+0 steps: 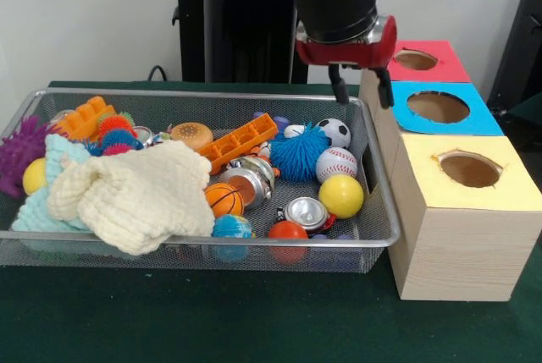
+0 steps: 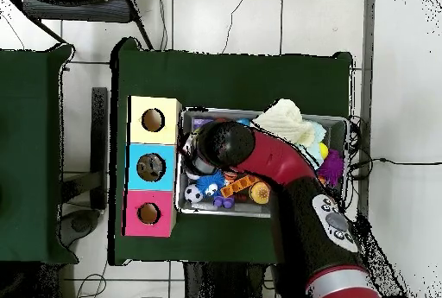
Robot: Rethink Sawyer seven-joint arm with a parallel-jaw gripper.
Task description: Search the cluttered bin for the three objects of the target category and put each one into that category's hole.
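The end effector (image 1: 362, 85) hung released and empty above the far right corner of the silver wire-mesh bin (image 1: 385, 236), beside the blue-topped wooden box (image 1: 440, 109). No clear plastic bottle showed among the bin's clutter.

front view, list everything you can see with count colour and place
basket: 1, silver wire mesh, on the green table
cloths: 2, cream over pale teal, basket's left front
balls: several; yellow, baseball, soccer, basketball, right half
fuzzy ball: 1, blue, right of centre
cans: at least 2, shiny metal, centre front
orange bricks: 2, centre and back left
box: 1, wood, holes topped red, blue, yellow, right of the basket
bottles: none visible
gripper: 1, black fingers apart, above the basket's back right corner
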